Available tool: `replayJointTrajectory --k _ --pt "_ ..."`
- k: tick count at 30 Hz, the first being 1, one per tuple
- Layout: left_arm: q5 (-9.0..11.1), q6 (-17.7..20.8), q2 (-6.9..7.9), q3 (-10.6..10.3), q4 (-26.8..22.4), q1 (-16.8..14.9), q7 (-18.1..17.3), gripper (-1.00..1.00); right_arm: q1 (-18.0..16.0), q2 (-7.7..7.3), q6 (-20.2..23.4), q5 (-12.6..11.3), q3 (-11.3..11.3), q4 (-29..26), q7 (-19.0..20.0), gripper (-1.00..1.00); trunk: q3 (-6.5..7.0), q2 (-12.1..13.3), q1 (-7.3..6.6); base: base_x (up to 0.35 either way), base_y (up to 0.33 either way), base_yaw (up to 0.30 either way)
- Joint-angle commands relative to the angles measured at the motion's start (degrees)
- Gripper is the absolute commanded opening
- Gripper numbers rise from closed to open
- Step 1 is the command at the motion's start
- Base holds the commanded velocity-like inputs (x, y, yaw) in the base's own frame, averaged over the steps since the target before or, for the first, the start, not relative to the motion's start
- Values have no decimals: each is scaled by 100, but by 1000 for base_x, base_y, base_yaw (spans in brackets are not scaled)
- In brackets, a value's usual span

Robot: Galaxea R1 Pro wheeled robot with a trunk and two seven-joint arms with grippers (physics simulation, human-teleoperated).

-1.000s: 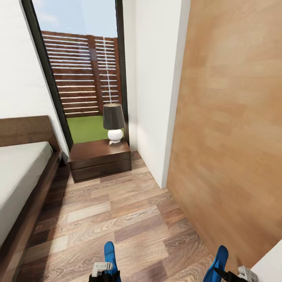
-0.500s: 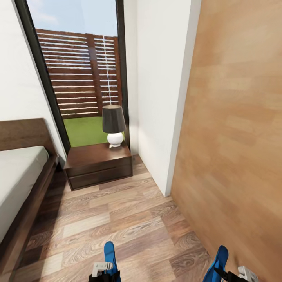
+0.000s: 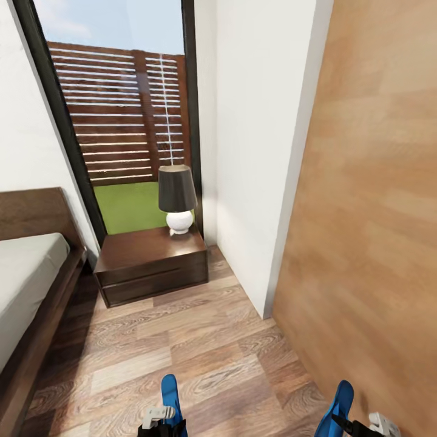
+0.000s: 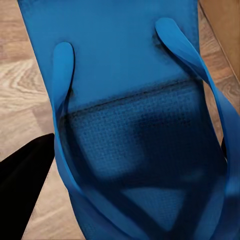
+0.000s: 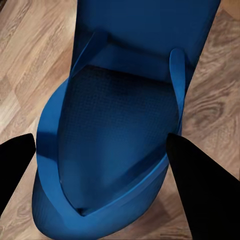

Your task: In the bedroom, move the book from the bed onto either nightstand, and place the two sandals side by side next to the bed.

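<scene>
Bottom edge of the head frame: left pincer (image 3: 159,419) clamped on one blue sandal (image 3: 170,393), right pincer (image 3: 358,426) clamped on the other sandal (image 3: 340,403), both sticking up off the floor (image 3: 182,340). Wrist views confirm: left sandal (image 4: 130,115) w/ a dark finger (image 4: 22,175) at its side, right sandal (image 5: 120,130) between two dark fingers (image 5: 200,185).

So sandals are picked up but not yet set down by the bed (image 3: 27,273), at mid-left of frame.

Farther, centre: nightstand (image 3: 152,264) w/ a lamp (image 3: 177,197) on top, no book on it. Window (image 3: 115,109) behind, upper left; wood panel (image 3: 376,212) on right.

Judgement: approx. halfway on sandals; book step apparently still to do, book's whereabouts can't be told.
</scene>
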Motion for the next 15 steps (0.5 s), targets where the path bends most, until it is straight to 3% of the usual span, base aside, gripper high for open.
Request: replayJointTrajectory --k 1,15 --pt "50 -18 2 -46 -1 -3 -12 -100 -9 -4 12 -59 7 18 28 -100 -5 -2 1 84 5 108" --pt "49 -26 0 -46 -1 -3 -12 -100 -9 -4 12 -59 7 18 28 -100 -5 -2 1 15 1 260"
